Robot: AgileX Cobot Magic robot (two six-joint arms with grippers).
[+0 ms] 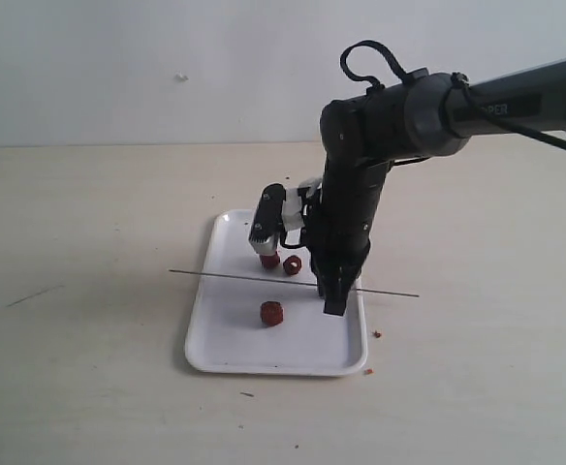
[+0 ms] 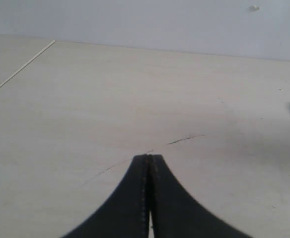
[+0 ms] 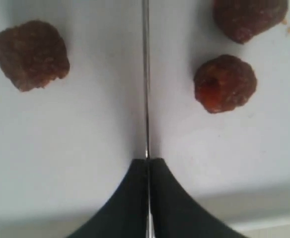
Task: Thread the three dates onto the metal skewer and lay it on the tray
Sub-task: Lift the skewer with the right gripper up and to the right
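Both fingers of the left gripper point(image 2: 148, 158) are pressed together on nothing, over bare table point(image 2: 135, 89). Further right, the skewer point(image 1: 235, 278) runs left to right across the tray point(image 1: 215, 339), its ends reaching past the left and right rims; whether it rests on the rims I cannot tell. All three dates point(image 1: 271, 313) lie loose on the tray, none threaded. One sits on the near side of the skewer, and two sit close together just on its far side. Right of them, the right gripper point(image 1: 333, 302) points down over the tray, clamped tight on the skewer toward its right end.
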